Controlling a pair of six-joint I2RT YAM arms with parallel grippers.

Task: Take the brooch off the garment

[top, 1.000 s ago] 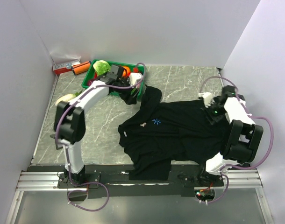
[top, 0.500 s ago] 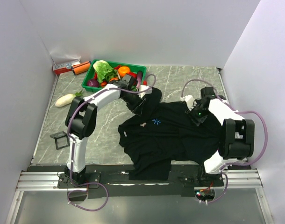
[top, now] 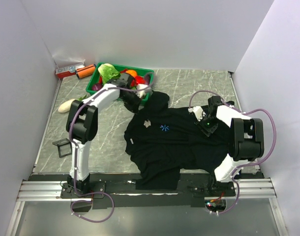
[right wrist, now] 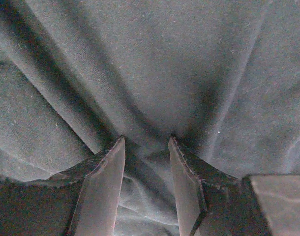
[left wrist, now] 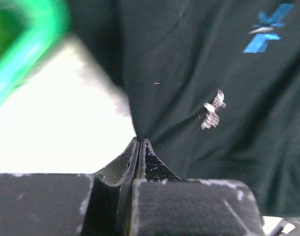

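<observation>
Top external: the brooch (top: 147, 123) sits pinned on the garment (top: 179, 147), just left of a blue star mark (top: 164, 128), so removal looks not yet begun. The left gripper (top: 133, 102) reaches to the shirt's far-left edge. The right gripper (top: 205, 123) bends down onto the cloth at the right.

Left wrist: the jaws are pinched together above the garment's edge, with the brooch (left wrist: 212, 110) nearby and untouched.

Right wrist: the jaws are partly spread, tips pressed into the garment (right wrist: 150, 59), clamping nothing.
</observation>
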